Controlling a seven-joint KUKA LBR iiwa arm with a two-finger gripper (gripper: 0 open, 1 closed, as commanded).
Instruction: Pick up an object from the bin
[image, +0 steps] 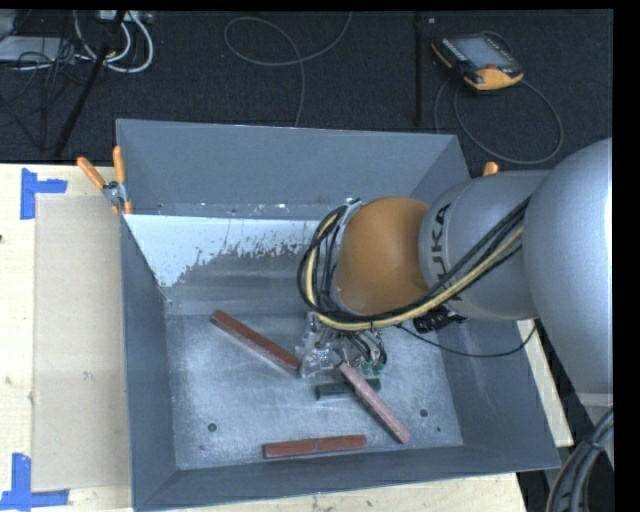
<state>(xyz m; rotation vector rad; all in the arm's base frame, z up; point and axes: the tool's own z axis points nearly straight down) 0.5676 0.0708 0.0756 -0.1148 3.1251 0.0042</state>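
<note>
The gripper (338, 366) is down at the middle of the bin (200, 410) floor, just where the left stick (255, 343) and the right stick (375, 402), both red-brown and slanted, come together. Whether it is spread or pressed together I cannot tell. A third stick (314, 447) lies apart by the front wall.

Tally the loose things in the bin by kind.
Reddish-brown flat bars: 3
Small dark block under the gripper: 1, possibly a gripper part
Total: 3 certain, 4 with the block
</note>
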